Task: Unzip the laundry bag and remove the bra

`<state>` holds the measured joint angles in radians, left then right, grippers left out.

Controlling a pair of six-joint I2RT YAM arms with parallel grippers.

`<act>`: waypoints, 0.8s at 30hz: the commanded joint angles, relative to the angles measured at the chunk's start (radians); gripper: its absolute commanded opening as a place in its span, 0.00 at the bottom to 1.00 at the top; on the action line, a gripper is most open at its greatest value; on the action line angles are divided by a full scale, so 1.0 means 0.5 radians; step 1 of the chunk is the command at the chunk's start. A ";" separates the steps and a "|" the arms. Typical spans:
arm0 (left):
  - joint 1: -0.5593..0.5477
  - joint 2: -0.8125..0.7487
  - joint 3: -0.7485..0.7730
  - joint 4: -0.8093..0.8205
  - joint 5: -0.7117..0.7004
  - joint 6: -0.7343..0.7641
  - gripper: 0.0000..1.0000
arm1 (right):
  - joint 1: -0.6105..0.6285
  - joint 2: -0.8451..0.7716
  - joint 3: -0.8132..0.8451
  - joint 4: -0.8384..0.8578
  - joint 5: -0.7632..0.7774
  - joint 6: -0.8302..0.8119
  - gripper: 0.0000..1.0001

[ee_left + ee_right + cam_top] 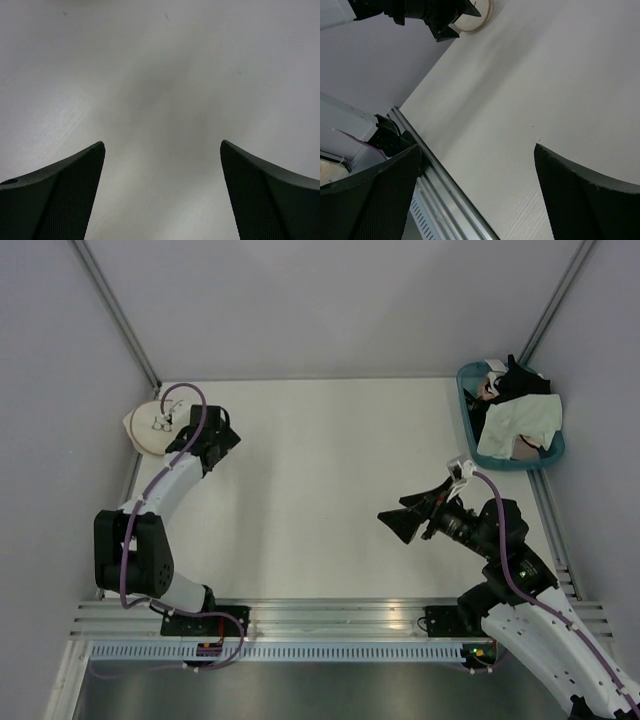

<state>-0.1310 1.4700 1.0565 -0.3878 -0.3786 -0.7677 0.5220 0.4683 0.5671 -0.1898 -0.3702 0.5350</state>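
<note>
White table [330, 460] | laundry bag [146, 430] far-left, lid down | left pincer [162, 145], right pincer [477, 147] agape

White tabletop [330, 480] between pale lilac-grey walls [330, 300], slotted aluminium rail [330, 618] along its near edge.

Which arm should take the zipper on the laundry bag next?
Left. Its open left gripper sits beside the laundry bag in the far-left corner; the right gripper hovers mid-table, well away.
</note>
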 commanded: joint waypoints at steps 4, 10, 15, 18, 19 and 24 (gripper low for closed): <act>0.259 0.302 0.317 -0.007 -0.614 -0.053 0.99 | 0.011 -0.022 -0.011 -0.160 -0.020 -0.042 0.98; 0.584 0.640 0.445 -0.077 -0.651 -0.247 0.99 | 0.011 0.008 -0.057 -0.194 -0.045 0.013 0.98; 0.728 0.885 0.599 -0.074 -0.553 -0.345 0.99 | 0.011 0.116 -0.033 -0.249 -0.088 0.025 0.98; 0.777 1.008 0.730 -0.068 -0.519 -0.379 0.99 | 0.011 0.156 -0.020 -0.326 -0.048 0.010 0.98; 0.787 1.036 0.767 -0.065 -0.504 -0.385 0.99 | 0.011 0.165 -0.020 -0.347 -0.045 0.010 0.98; 0.830 1.171 1.025 0.039 -0.442 -0.339 0.99 | 0.011 0.202 -0.036 -0.369 0.016 0.034 0.98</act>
<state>0.2699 2.0331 1.4719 -0.4274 -0.6159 -0.9100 0.5228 0.5636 0.5446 -0.3634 -0.3840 0.5350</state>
